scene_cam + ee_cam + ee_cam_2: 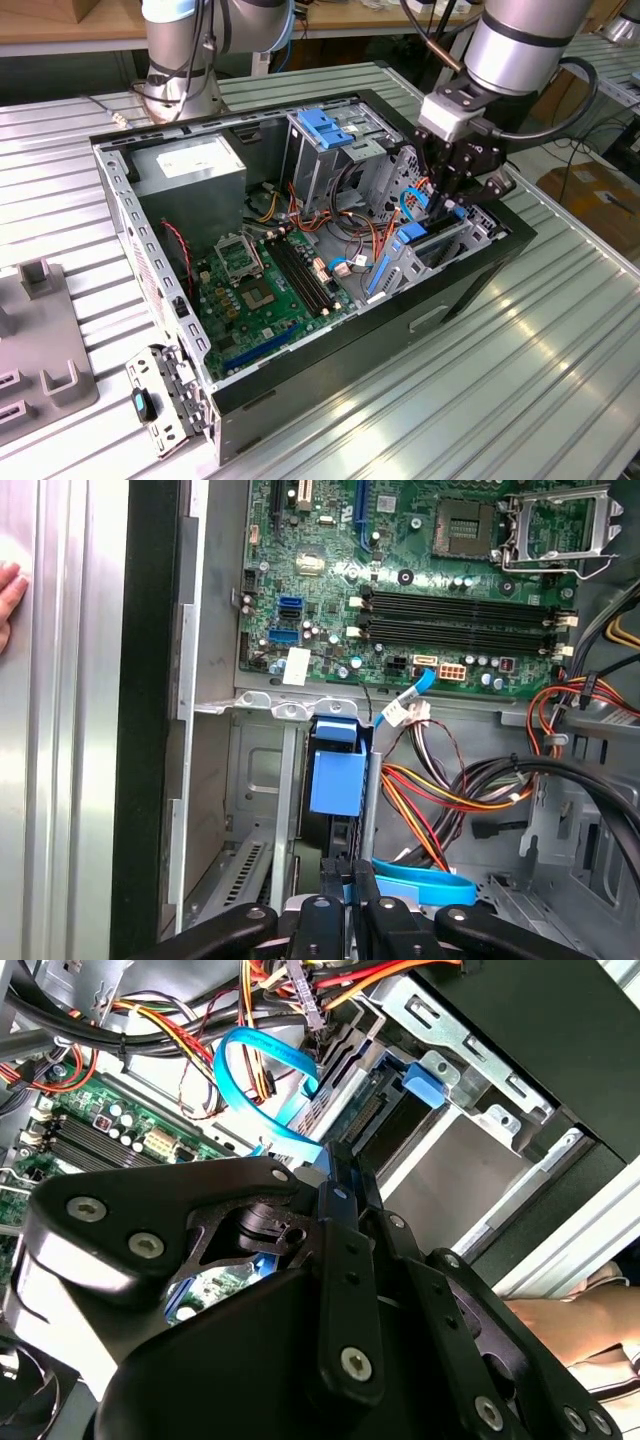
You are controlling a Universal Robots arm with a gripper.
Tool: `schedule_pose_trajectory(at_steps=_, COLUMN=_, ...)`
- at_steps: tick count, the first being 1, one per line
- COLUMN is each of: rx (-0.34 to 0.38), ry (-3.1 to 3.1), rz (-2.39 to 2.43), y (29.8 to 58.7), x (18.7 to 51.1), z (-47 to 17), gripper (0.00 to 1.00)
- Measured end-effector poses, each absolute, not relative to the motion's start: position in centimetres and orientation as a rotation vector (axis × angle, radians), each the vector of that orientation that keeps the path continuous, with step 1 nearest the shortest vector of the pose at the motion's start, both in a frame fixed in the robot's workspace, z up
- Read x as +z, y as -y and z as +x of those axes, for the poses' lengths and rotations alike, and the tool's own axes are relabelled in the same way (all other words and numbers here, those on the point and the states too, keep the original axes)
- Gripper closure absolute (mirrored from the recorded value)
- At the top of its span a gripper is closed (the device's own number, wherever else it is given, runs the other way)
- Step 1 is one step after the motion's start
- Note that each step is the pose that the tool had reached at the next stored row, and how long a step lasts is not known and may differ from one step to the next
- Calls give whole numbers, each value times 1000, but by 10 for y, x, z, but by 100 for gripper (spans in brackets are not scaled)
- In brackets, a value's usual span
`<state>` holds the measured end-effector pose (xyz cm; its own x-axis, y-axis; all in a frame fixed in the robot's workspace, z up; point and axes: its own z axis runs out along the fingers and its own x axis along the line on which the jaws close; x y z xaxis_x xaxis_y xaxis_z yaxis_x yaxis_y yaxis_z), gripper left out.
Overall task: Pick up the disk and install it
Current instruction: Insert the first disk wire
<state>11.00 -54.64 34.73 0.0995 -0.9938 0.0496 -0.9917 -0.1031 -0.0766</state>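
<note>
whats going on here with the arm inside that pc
The robot arm's hand is lowered into the open computer case, at the drive bay on the exterior view's right. The disk, with its blue carrier showing, stands on edge in that bay right at the hand's tip. Whether it is fully seated cannot be told.

Ribbed bare-metal table (pixel 560 330), matt black hand (pixel 452 205), smooth blue plastic framing the disk (pixel 335 780)
</note>
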Motion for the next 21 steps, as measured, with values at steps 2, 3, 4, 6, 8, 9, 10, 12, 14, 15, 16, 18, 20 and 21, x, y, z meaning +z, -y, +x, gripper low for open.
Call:
schedule_pose_trajectory(at_steps=2, rx=-138, ry=-2087, rz=-2312, y=546, x=347, z=110, gripper=84)
schedule_pose_trajectory(at_steps=3, rx=-138, ry=-2087, rz=-2313, y=546, x=346, z=110, gripper=84)
schedule_pose_trajectory(at_steps=4, rx=-138, ry=-2086, rz=-2313, y=546, x=346, z=110, gripper=84)
schedule_pose_trajectory(at_steps=6, rx=-137, ry=-2086, rz=-2313, y=546, x=346, z=110, gripper=84)
schedule_pose_trajectory(at_steps=8, rx=-137, ry=-2086, rz=-2313, y=546, x=346, z=110, gripper=84)
schedule_pose_trajectory(at_steps=9, rx=-137, ry=-2086, rz=-2313, y=546, x=346, z=110, gripper=84)
schedule_pose_trajectory(at_steps=10, rx=-138, ry=-2086, rz=-2313, y=546, x=344, z=110, gripper=84)
schedule_pose_trajectory(at_steps=12, rx=-138, ry=-2086, rz=-2313, y=546, x=343, z=110, gripper=84)
schedule_pose_trajectory(at_steps=14, rx=-138, ry=-2086, rz=-2313, y=546, x=343, z=110, gripper=84)
schedule_pose_trajectory(at_steps=15, rx=-138, ry=-2086, rz=-2313, y=546, x=343, z=110, gripper=84)
schedule_pose_trajectory(at_steps=16, rx=-137, ry=-2086, rz=-2313, y=546, x=343, z=110, gripper=84)
schedule_pose_trajectory(at_steps=18, rx=-138, ry=-2086, rz=-2313, y=546, x=343, z=110, gripper=84)
schedule_pose_trajectory(at_steps=20, rx=-138, ry=-2086, rz=-2313, y=546, x=342, z=110, gripper=84)
schedule_pose_trajectory(at_steps=21, rx=-138, ry=-2086, rz=-2313, y=546, x=342, z=110, gripper=84)
